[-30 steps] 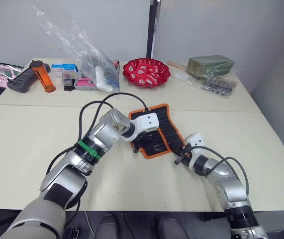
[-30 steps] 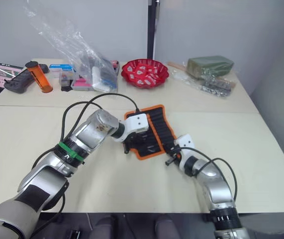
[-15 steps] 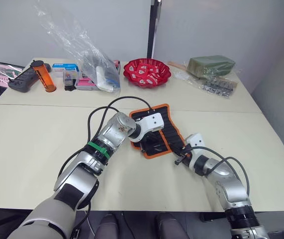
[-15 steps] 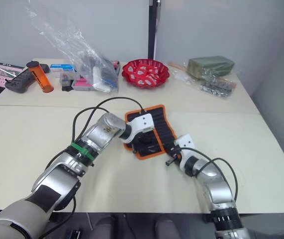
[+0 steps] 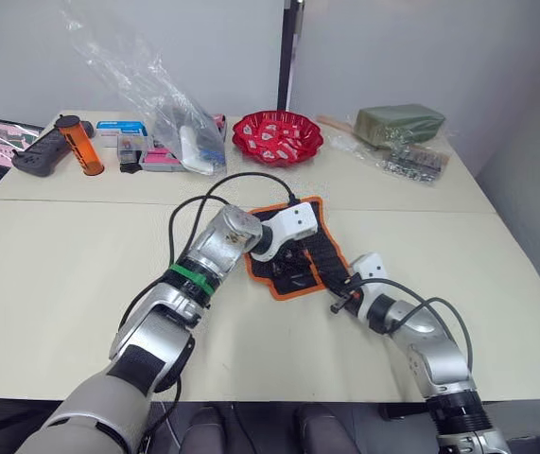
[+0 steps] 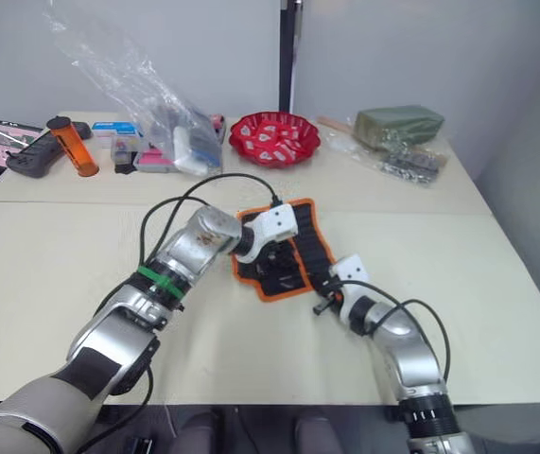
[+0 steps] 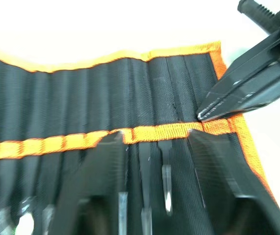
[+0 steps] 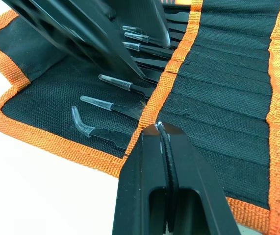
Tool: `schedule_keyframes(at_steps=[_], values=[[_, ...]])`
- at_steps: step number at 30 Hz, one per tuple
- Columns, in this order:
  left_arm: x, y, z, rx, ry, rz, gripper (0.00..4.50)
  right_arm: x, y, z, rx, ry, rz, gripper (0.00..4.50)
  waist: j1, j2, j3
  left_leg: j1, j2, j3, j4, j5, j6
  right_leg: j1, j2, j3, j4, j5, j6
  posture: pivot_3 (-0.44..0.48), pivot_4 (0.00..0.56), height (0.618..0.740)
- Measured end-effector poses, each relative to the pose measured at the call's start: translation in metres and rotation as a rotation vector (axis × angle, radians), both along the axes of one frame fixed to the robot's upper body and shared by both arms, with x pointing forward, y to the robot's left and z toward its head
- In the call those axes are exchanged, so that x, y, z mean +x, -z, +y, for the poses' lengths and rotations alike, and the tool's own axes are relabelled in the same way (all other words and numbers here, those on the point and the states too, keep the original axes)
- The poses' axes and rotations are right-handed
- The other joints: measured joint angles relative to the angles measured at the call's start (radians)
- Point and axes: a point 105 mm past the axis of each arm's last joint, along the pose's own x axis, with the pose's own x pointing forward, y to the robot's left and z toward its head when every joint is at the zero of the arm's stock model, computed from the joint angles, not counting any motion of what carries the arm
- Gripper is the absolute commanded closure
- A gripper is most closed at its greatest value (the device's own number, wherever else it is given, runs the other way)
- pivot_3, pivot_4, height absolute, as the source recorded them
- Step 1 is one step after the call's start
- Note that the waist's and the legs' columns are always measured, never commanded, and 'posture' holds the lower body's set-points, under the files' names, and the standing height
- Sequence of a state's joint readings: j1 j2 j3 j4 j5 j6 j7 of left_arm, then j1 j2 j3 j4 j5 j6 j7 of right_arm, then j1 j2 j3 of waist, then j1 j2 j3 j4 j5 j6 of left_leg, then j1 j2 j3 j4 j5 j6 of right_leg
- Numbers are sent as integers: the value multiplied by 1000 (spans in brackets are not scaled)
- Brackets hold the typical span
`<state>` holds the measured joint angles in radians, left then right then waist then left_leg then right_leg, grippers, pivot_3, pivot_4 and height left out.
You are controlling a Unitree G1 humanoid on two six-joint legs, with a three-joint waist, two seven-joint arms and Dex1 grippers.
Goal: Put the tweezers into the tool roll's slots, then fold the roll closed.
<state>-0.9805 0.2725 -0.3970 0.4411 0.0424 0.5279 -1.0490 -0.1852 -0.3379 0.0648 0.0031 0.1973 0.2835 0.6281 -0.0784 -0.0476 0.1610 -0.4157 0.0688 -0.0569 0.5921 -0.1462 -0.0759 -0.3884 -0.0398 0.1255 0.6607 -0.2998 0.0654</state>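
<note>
The tool roll [image 5: 298, 248] lies open and flat near the middle of the table [image 5: 80, 284], with the red bowl [image 5: 278, 137] well beyond it toward twelve o'clock. In the right wrist view the tweezers [image 8: 125, 86] already sit in the slots [image 8: 213, 73], their clear-capped tips [image 8: 91, 101] fanned out past the orange pocket band — so the loading half looks done, by my reading, and the folding is what remains; none of the fabric is turned over yet. The left gripper [image 7: 157, 147] hovers low over the roll's inner face with its fingers [image 7: 103, 166] partly open and nothing between them, straddling the orange band. The right gripper [image 8: 160, 128] sits at the roll's four-o'clock edge, fingers pressed together, its tip touching the orange band; whether it pinches fabric I cannot tell. Against the frames a second ago, the left wrist has shifted only a few centimetres — its white housing [image 5: 293, 219] still covers the far part of the roll — while the right arm and the roll itself sit just where they did.
</note>
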Motion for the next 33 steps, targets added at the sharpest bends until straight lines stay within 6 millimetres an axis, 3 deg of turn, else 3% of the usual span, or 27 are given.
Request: schedule_keyframes(at_steps=[3, 10, 13, 16, 20, 29, 30, 33], values=[[-6, -13, 17, -49, -37, 14, 87, 1, -6, 0, -15, -11, -19, 4500, 2, 0, 0, 0, 0, 0, 0, 0, 0, 0, 0, 0, 0, 0, 0, 0, 150, 729], [-6, -30, 96, -202, -222, 3, 32, 3, -22, -5, -37, -55, -1, 4500, 10, 8, 7, -1, 0, 0, 2, 0, 0, -1, 0, 0, 1, 0, 0, 0, 150, 729], [-13, -42, 122, -257, -262, -79, 32, 5, -44, -2, -54, -95, -43, 4500, 14, 11, 11, -4, 0, -1, 2, 0, 0, -3, 0, -1, 1, 0, 0, 0, 150, 729], [-36, -42, 146, -319, -266, -121, 32, 4, -71, 11, -40, -176, -97, 4500, 10, 11, 11, -5, 0, -1, 2, 0, 0, -3, 0, -1, 1, 0, 0, 0, 150, 729], [-67, -27, 172, -364, -306, -84, 0, -5, -80, 28, -34, -281, -89, 3372, 11, 11, 11, -5, 0, -1, 1, 0, 0, -4, -1, -1, 1, 0, -1, 0, 150, 729], [-108, -4, 207, -420, -471, -53, 0, -24, -59, 73, -97, -409, -58, 231, 21, 10, 12, -6, 0, -1, 4, 0, 0, -5, -1, -2, 1, 0, -1, 0, 150, 729], [-113, 1, 207, -416, -481, -42, 0, -26, -57, 79, -108, -420, -74, 30, 21, 10, 12, -7, 0, -1, 4, 0, 0, -6, -1, -1, 1, 0, -1, 0, 150, 729], [-122, 9, 206, -435, -506, -22, 0, -27, -52, 93, -161, -432, -129, 30, 23, 10, 12, -7, 0, -1, 4, 0, 0, -7, -1, -2, 2, 0, -1, 0, 150, 729]])
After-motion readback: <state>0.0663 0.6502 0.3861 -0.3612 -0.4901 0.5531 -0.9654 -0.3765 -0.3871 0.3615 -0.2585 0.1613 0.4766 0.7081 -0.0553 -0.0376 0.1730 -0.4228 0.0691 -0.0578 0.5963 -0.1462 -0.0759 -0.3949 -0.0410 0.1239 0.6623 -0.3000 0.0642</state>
